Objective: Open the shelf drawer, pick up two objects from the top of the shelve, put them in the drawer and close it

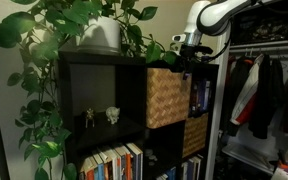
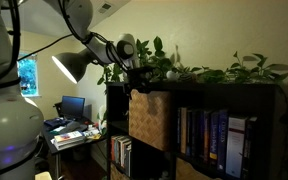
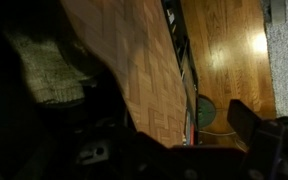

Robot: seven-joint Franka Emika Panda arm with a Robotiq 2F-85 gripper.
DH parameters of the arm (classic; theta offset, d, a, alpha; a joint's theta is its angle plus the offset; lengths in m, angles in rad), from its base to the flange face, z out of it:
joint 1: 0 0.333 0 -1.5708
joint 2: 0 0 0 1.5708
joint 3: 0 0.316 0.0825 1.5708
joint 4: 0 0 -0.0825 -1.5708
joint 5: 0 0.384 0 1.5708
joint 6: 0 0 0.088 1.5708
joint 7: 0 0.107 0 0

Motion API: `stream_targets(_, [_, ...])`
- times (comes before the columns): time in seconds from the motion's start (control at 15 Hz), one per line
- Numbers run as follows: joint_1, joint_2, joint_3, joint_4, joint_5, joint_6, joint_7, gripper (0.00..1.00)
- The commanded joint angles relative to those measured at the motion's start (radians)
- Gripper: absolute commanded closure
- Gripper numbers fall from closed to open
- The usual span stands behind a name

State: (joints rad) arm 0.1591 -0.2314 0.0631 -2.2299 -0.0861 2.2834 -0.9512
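Observation:
The shelf drawer is a woven wicker basket (image 1: 166,97) in the upper cube of the black shelf (image 1: 104,90). In both exterior views it stands pulled out a little from the shelf front (image 2: 149,120). My gripper (image 1: 189,46) hangs just above the drawer's top front edge, level with the shelf top (image 2: 136,70). In the wrist view I look straight down the drawer's woven front (image 3: 124,60), with its pale fabric inside (image 3: 44,65) at the left. The gripper (image 3: 174,135) looks open and empty; only its right finger shows clearly. I can make out small objects on the shelf top among the leaves.
A white pot (image 1: 102,35) with trailing green plants covers the shelf top. Books fill some lower cubes (image 1: 114,162) and the cube beside the drawer (image 2: 209,135). Clothes (image 1: 259,95) hang beside the shelf. A desk with a monitor (image 2: 72,106) stands beyond. Wood floor (image 3: 224,50) lies below.

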Motion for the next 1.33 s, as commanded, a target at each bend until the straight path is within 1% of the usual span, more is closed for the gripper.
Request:
stream_targets(0.0, [0.012, -0.053, -0.015, -0.016, 0.054, -0.182, -0.062, 0.00])
stream_targets(0.27, [0.007, -0.079, -0.007, -0.008, 0.040, -0.287, -0.064, 0.00])
stream_targets(0.4, [0.004, -0.085, -0.006, -0.008, 0.033, -0.292, -0.051, 0.00])
stream_targets(0.67, [-0.004, -0.068, -0.009, 0.003, 0.053, -0.142, 0.020, 0.00])
stream_targets(0.93, [-0.006, -0.059, -0.014, 0.014, 0.079, -0.033, 0.089, 0.00])
stream_targets(1.07, [-0.012, -0.060, -0.011, 0.033, 0.073, -0.037, 0.156, 0.00])
stream_targets(1.27, [-0.026, -0.060, -0.011, 0.084, 0.056, -0.097, 0.265, 0.00])
